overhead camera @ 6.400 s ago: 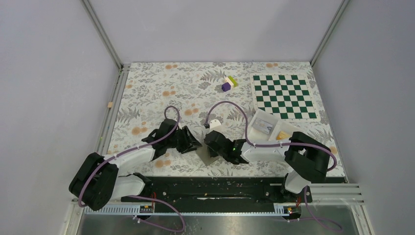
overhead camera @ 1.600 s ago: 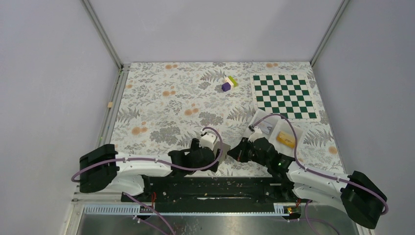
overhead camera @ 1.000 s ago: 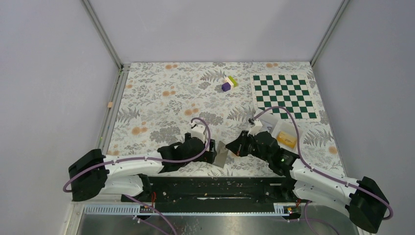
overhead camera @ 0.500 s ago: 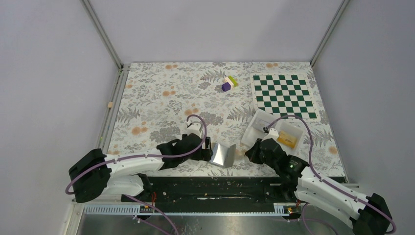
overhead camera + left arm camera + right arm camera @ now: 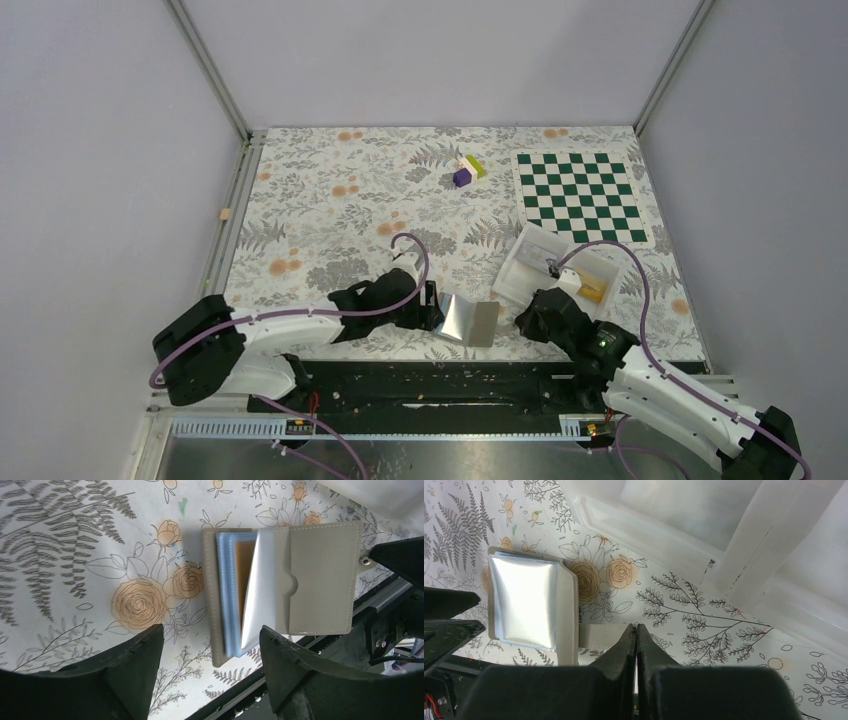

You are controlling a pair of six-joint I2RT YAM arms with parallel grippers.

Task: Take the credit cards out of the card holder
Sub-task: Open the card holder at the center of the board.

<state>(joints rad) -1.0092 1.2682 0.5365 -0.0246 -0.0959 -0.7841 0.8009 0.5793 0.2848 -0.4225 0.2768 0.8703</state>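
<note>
The card holder lies partly open on the floral mat near the front edge, grey outside with light blue sleeves. A tan credit card shows between the sleeves, the rest of it hidden. My left gripper is open at the holder's left end, with that end's corner between its fingers and a gap on each side. My right gripper is shut on the holder's grey strap, at the holder's right. From above, the left gripper and right gripper flank the holder.
A clear-white divided tray holding a yellowish item stands just right of the holder and fills the upper right wrist view. A green chessboard mat and small coloured blocks lie further back. The black rail borders the front.
The right gripper has pulled rightward with the strap, and the holder has swung partly open. The left gripper's jaws have opened wider.
</note>
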